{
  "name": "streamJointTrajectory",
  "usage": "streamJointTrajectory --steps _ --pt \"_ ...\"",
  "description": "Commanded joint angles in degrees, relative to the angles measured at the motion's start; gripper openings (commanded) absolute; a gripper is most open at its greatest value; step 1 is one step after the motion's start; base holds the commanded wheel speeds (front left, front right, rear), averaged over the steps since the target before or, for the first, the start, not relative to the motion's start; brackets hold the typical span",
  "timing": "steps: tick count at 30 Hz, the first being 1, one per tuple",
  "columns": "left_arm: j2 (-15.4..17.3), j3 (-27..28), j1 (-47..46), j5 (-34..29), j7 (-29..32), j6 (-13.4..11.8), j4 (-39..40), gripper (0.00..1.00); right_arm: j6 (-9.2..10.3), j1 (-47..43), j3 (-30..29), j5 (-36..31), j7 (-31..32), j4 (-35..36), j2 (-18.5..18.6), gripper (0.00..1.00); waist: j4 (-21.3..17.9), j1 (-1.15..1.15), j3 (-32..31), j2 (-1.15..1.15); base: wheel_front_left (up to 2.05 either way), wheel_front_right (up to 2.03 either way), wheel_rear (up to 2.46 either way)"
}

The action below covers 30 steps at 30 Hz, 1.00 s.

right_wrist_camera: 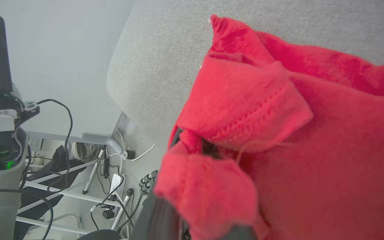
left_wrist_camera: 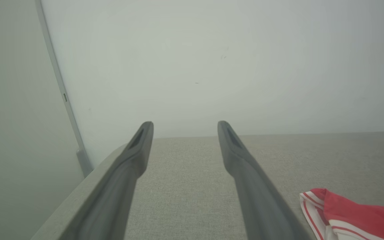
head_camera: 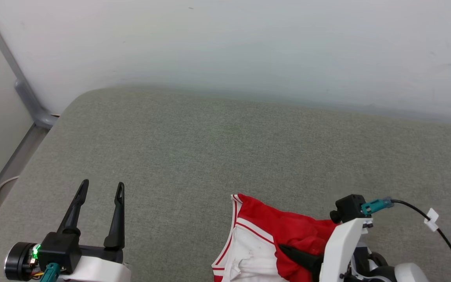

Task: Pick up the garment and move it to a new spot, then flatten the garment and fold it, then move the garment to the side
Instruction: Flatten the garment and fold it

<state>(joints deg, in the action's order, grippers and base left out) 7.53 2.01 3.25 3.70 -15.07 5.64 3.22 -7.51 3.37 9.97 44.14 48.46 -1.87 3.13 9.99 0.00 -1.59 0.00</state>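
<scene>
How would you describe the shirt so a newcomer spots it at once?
Start at the wide grey padded surface below the pale wall. At its near side, on the robot's right, sits a crumpled shirt, pinched by the right gripper. Bright red, white sleeve, red-striped trim against plain grey.

Garment [head_camera: 284,229] cut off below — right tool [head_camera: 288,250] half-buried.

Red garment [head_camera: 288,231] (white striped sleeve) lies bunched, perhaps partly lifted.
</scene>
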Motion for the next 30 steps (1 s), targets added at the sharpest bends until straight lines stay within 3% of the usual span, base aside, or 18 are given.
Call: streamJointTrajectory --steps 1,15,16,18,23,30 --pt "0.01 0.07 0.62 -0.06 -0.12 0.22 -0.04 1.0 0.04 0.94 0.56 0.89 -1.11 -1.03 -0.36 0.0 0.3 0.0 -0.14 0.0 0.0 0.0 0.0" --pt "-0.03 -0.67 0.92 -0.37 -0.12 0.73 -0.76 1.0 0.04 9.82 7.13 5.81 -17.64 -21.68 -0.35 0.0 3.75 0.0 -0.83 0.0 0.0 0.0 0.0" --pt "-0.01 -0.63 0.9 -0.36 -0.12 0.75 -0.77 1.0 0.04 10.48 7.66 5.42 -18.44 -22.78 -0.35 0.14 3.91 0.0 -0.83 0.0 0.0 0.0 0.0" --pt "0.04 -0.55 0.89 -0.37 -0.12 0.82 -0.82 1.0 0.04 11.57 9.03 5.13 -19.59 -24.67 -0.36 1.0 4.16 0.0 -0.83 0.0 0.0 0.0 0.0" --pt "-0.02 -0.04 1.23 -0.38 -0.12 0.82 -0.92 1.0 0.04 13.4 12.57 6.3 -21.17 -25.64 -0.34 1.0 4.11 0.0 -0.97 0.0 0.0 0.0 0.0" --pt "-0.13 0.52 0.97 -0.47 -0.12 0.65 -0.98 1.0 0.04 15.1 16.88 12.26 -20.41 -21.8 -0.33 1.0 2.67 0.0 -1.76 0.0 0.0 0.0 0.0"
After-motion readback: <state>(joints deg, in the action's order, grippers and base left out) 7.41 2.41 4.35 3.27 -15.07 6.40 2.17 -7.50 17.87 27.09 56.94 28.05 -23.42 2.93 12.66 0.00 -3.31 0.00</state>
